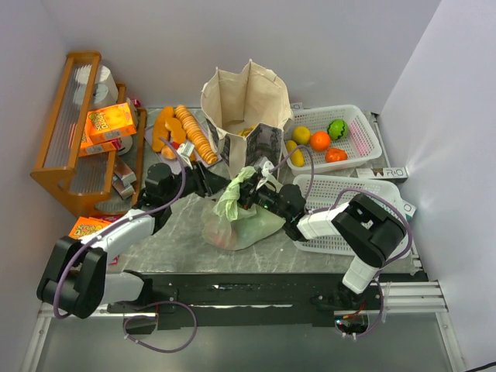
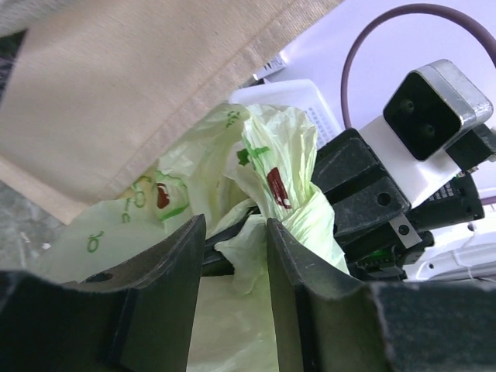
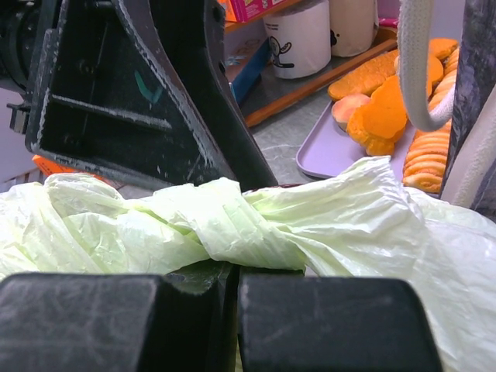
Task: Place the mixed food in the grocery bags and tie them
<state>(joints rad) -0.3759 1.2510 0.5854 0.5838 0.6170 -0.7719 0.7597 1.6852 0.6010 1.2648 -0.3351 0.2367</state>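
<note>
The pale-green plastic bag (image 1: pixel 246 222) lies on the table in front of the beige canvas tote (image 1: pixel 246 101). Its handles are twisted together into a wrapped knot (image 3: pixel 232 225). My right gripper (image 3: pixel 236 271) is shut on the bag's plastic just below that knot. My left gripper (image 2: pixel 232 225) faces it from the left, jaws apart, with a fold of the bag (image 2: pixel 244 252) between its fingers. In the top view both grippers, left (image 1: pixel 223 187) and right (image 1: pixel 254 198), meet over the bunched bag top (image 1: pixel 232 198). Yellow, orange, green and red fruit pieces (image 1: pixel 320 140) sit in the far white basket.
A lilac tray with bread loaves (image 1: pixel 186 132) is left of the tote. A wooden rack (image 1: pixel 74 132) with orange boxes (image 1: pixel 108 122) stands at far left. Another white mesh basket (image 1: pixel 353 194) lies under my right arm. An orange packet (image 1: pixel 89 227) lies by my left arm.
</note>
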